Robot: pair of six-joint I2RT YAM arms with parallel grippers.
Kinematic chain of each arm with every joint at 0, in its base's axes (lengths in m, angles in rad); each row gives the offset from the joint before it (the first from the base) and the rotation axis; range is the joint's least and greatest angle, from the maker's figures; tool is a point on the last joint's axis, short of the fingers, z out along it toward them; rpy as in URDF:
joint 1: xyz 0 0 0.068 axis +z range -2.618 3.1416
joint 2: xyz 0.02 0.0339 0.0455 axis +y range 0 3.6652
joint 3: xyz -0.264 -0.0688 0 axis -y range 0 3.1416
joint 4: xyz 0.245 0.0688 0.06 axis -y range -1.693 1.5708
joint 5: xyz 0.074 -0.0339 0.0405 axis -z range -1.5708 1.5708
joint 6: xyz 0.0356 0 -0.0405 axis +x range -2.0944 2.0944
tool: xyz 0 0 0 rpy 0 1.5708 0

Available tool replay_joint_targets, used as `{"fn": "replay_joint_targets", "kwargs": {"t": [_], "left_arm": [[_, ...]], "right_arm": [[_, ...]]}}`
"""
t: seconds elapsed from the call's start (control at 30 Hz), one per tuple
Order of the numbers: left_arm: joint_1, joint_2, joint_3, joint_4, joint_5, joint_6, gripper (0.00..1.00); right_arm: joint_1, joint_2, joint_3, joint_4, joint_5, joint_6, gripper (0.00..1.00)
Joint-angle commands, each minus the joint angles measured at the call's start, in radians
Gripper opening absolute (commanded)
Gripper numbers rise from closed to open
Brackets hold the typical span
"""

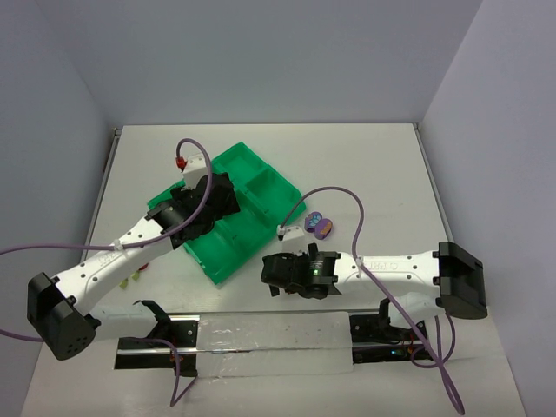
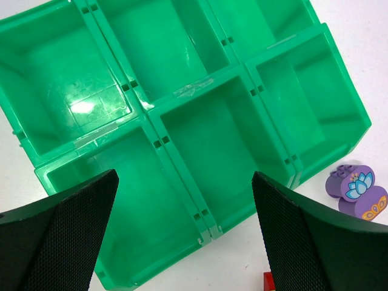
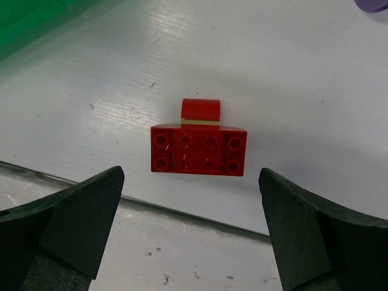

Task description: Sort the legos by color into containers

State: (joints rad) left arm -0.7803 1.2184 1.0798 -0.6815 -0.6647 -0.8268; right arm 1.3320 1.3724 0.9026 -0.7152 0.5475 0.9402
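tray: bright green
wide lego: red, with a thin yellow stripe
two small legos: purple, one with a blue flower, one with orange swirls
desk: white
left pincer: black, tiny grid pattern
right pincer: black
cables: purple

Three plain walls box this one in: a back wall, a left wall and a right wall, all pale grey with a faint lilac cast. Between them sits a white table, with a thin metal strip running down its left edge and another down its right. Up close, the table shows fine ridges and a few small scuffs. The light is soft and even with faint shadows, and a clear sheet along the near edge catches a dull glare.
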Motion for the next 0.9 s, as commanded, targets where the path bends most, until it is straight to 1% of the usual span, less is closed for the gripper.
{"fn": "replay_joint_targets", "kwargs": {"t": [0.0,0.17,0.63,0.77,0.87], "left_arm": [[-0.005,0.005,0.022,0.006,-0.004,-0.001,0.99],[-0.005,0.012,0.023,0.014,-0.002,0.002,0.99],[-0.005,0.034,0.02,0.019,0.007,0.003,0.99],[-0.005,0.036,0.019,0.02,0.007,0.003,0.99],[-0.005,0.038,0.017,0.02,0.005,0.003,0.99]], "right_arm": [[-0.042,-0.02,-0.016,0.066,-0.01,-0.025,1.0],[-0.058,0.01,-0.013,0.102,-0.043,-0.063,1.0],[-0.084,0.055,-0.053,0.148,-0.077,-0.06,0.99],[-0.086,0.063,-0.06,0.158,-0.08,-0.06,0.93],[-0.087,0.063,-0.062,0.161,-0.081,-0.061,0.86]]}}
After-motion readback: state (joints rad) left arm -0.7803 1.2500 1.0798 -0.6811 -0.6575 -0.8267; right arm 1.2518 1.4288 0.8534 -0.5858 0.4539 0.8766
